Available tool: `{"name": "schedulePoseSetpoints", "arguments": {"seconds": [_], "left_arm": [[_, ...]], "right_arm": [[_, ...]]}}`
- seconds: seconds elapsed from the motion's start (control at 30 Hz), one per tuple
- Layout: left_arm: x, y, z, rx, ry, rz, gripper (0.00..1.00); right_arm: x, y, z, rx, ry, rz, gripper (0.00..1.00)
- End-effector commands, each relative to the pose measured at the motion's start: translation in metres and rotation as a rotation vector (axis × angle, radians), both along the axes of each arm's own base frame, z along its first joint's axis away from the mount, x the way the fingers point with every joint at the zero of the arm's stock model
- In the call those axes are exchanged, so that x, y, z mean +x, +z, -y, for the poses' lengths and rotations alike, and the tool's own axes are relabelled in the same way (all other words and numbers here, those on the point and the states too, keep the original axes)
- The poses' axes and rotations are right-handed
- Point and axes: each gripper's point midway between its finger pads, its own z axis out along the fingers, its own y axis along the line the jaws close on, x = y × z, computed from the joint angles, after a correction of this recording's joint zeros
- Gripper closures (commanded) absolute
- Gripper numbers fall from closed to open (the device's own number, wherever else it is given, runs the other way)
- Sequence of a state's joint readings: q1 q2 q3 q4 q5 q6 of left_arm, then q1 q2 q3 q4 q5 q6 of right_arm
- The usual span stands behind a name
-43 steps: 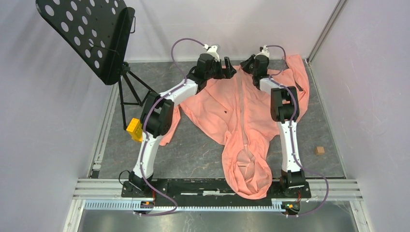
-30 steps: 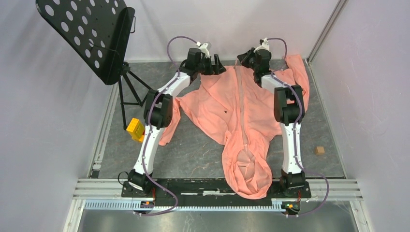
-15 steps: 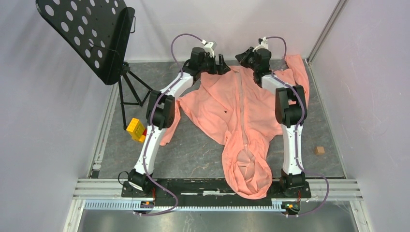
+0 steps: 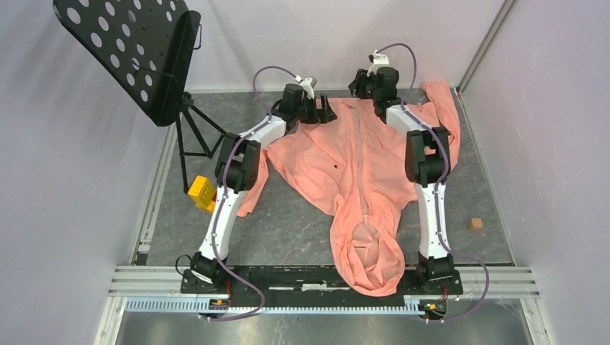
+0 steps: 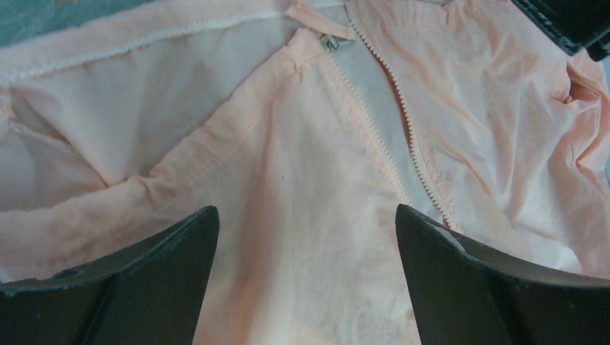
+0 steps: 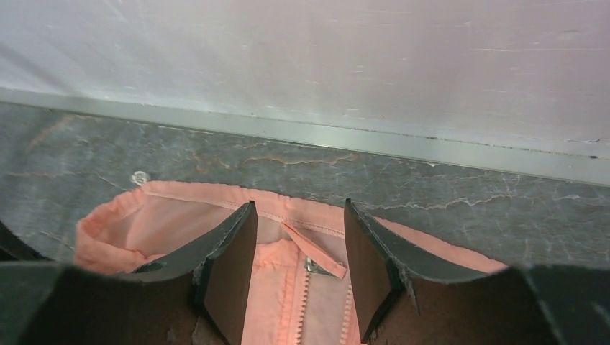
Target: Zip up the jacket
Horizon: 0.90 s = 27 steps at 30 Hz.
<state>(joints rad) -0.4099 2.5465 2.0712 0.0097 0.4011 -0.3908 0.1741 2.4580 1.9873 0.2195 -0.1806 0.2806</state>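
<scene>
The right tool [image 6: 298,215] hangs over the far hem of the jacket [image 4: 316,162], its jaws partly apart and nothing in them. From its wrist view, the zipper slider [image 6: 310,265] sits right in the gap between the two fingers, with the little pull tab [image 6: 314,249] lying slantwise by it. I cannot tell whether either finger touches the cloth. The left tool [image 5: 306,215] is spread wide and empty too, hovering above the front panel to the left of the slider, which shows well ahead of its fingertips. So the right tool is plainly the nearer of the two to the slider.

From the slider the zipper [image 4: 358,154] runs as one long pale line straight back toward the arm bases. It ends at the hood [image 4: 370,255], which lies at the near edge of the counter [image 4: 288,223]. Just by the slider the two rows of teeth lie apart with paler lining between them, so I judge the zip not closed there. The coming pull, I reckon, has to follow that line: grip the slider, then draw it toward the hood. The hem beside the slider wants pinning so the thin cloth does not bunch.
</scene>
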Motion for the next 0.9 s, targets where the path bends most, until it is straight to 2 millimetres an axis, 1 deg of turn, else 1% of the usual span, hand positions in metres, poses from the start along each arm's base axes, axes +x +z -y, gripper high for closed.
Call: {"name": "schedulePoseSetpoints", "arguments": {"seconds": [0.0,0.1,0.27,0.43,0.47,0.53,0.57,0.6,0.67,0.73,0.87], "left_arm": [[0.004,0.08,0.0,-0.107,0.041,0.09,0.02],[0.002,0.086,0.001,-0.133,0.038,0.097,0.02],[-0.003,0.093,0.003,-0.161,0.029,0.107,0.02],[-0.006,0.1,0.003,-0.181,0.021,0.122,0.02],[-0.007,0.101,0.003,-0.185,0.02,0.123,0.02],[-0.008,0.102,0.004,-0.192,0.016,0.127,0.02],[-0.008,0.103,0.004,-0.196,0.016,0.129,0.02],[-0.009,0.104,0.004,-0.198,0.016,0.13,0.02],[-0.009,0.104,0.004,-0.198,0.014,0.132,0.02],[-0.01,0.105,0.004,-0.199,0.014,0.131,0.02],[-0.01,0.105,0.003,-0.203,0.015,0.132,0.02]], "right_arm": [[0.008,-0.015,-0.006,-0.144,0.031,0.016,0.45],[0.009,-0.025,-0.007,-0.171,0.008,-0.005,0.43],[0.009,-0.043,-0.004,-0.178,-0.043,-0.048,0.45],[0.011,-0.061,-0.006,-0.18,-0.063,-0.092,0.53],[0.009,-0.063,-0.006,-0.19,-0.069,-0.095,0.53],[0.004,-0.071,-0.013,-0.2,-0.058,-0.112,0.54],[0.004,-0.074,-0.01,-0.216,-0.079,-0.116,0.55],[0.003,-0.076,-0.013,-0.228,-0.078,-0.12,0.56],[0.003,-0.078,-0.011,-0.264,-0.101,-0.12,0.57],[0.005,-0.077,-0.008,-0.281,-0.12,-0.112,0.61],[0.011,-0.068,-0.005,-0.292,-0.143,-0.077,0.75]]}}
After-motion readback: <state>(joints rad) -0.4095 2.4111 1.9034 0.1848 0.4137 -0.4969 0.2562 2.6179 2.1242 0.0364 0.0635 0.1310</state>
